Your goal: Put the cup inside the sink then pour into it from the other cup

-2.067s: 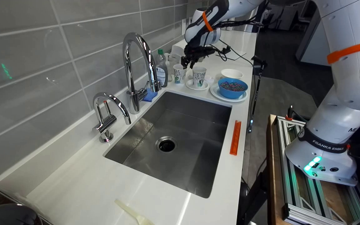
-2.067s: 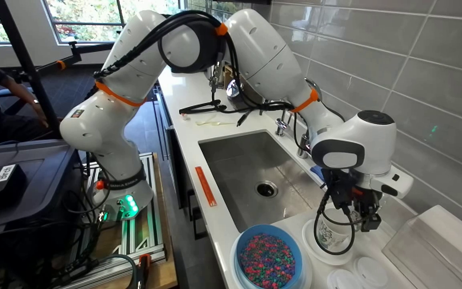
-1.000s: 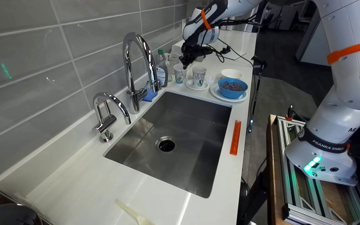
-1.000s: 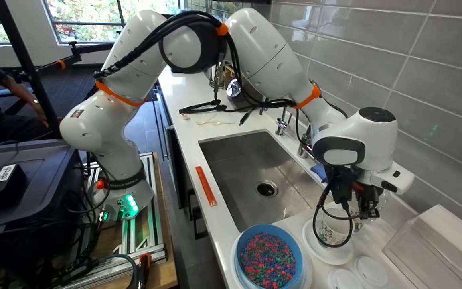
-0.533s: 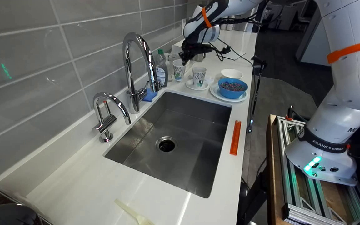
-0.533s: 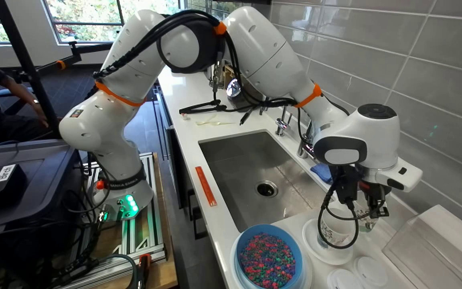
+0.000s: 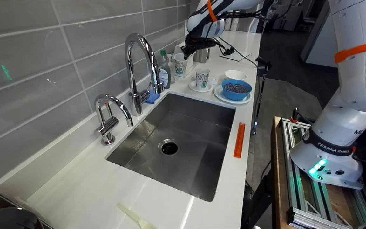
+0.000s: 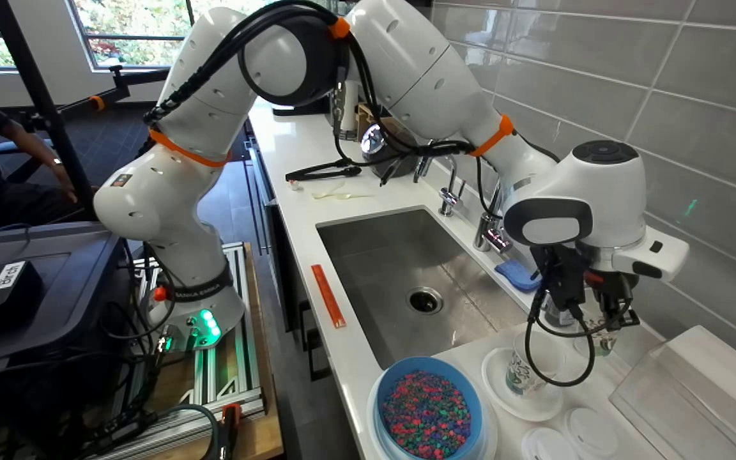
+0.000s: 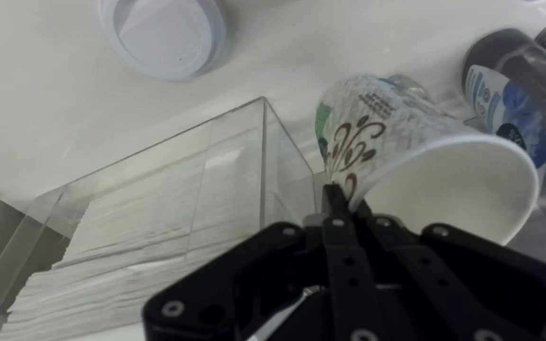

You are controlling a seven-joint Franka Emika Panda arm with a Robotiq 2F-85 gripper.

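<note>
and the gripper [image 9: 347, 200] pinched the cup [image 9: 379, 125] by its rim, so a slow, high swing to the near sink [image 7: 189, 127] in an exterior view looked wise!

In an exterior view, the dish-soap bottle [image 7: 164, 72] stands just left of your held cup [image 7: 179, 66]; in the wrist view, the clear napkin holder [image 9: 192, 175] crowds your gripper [image 9: 349, 202] on the other side. Your gap toward the steel sink [image 7: 192, 125] runs between that bottle and the standing cup [image 7: 202, 78], near and right. Over the sink you have open room; the tall faucet [image 7: 131, 74] and the small faucet [image 7: 107, 126] obstruct you along its left rim, and the blue bowl [image 7: 236, 95] stands beyond its far right corner.
</note>
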